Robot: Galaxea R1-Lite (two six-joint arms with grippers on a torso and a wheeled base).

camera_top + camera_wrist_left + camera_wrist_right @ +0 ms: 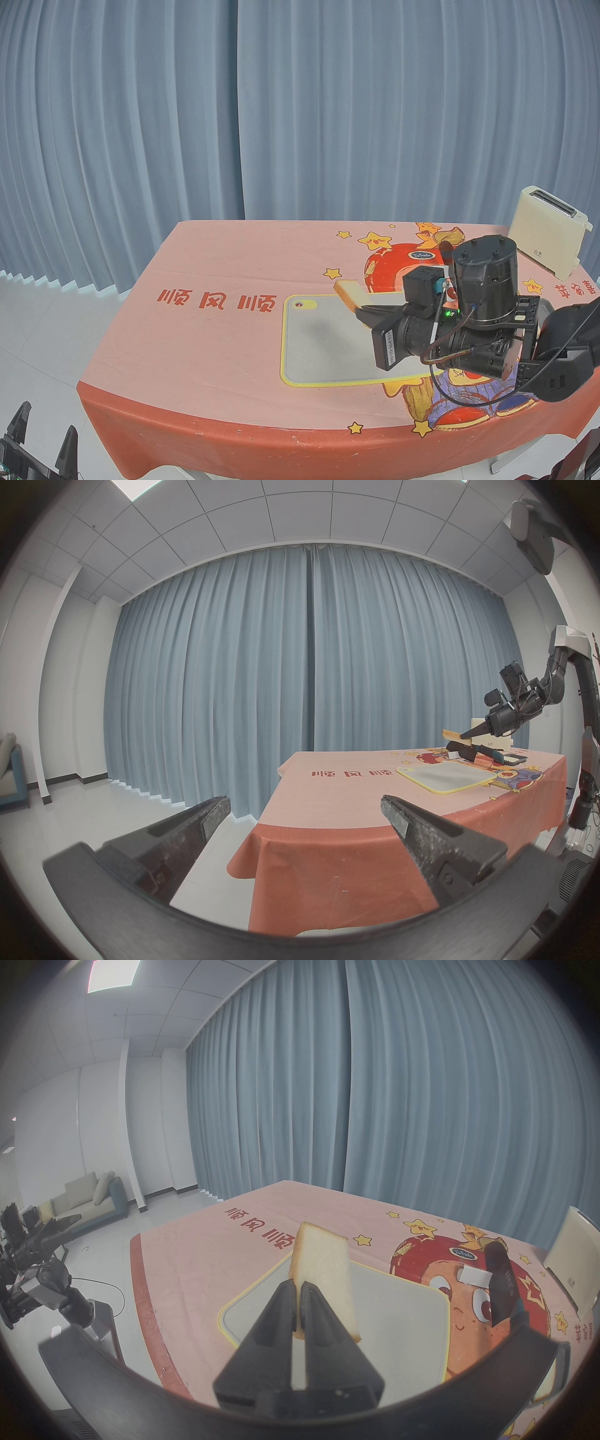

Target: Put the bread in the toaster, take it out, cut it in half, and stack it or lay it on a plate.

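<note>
Pink printed cloth covers the table (219,350). Head view: the right arm hides the 3 o'clock edge of the yellow-rimmed cutting board (325,344), which lies right of the table's centre. The right gripper (359,309) is clenched on a slice of bread (347,292), held in the air above the board's far edge, at about 12 o'clock of the board. A cream toaster (550,231) stands at the table's 2 o'clock corner; its top slot shows only as a dark strip, the inside not legible. The left gripper (47,420) is cut off by the frame at 7 o'clock, off the table.

Left wrist view: the left gripper (304,805) has its jaws spread wide and grasps nothing. Far off, the right gripper (465,734) carries the bread (453,734) above the board (447,775).

Right wrist view: the jaws pinch the lower edge of the bread (322,1266), which stands upright over the board (400,1329). A dark oblong object (500,1285) lies on the cloth between board and toaster (578,1260); what it is cannot be made out.
</note>
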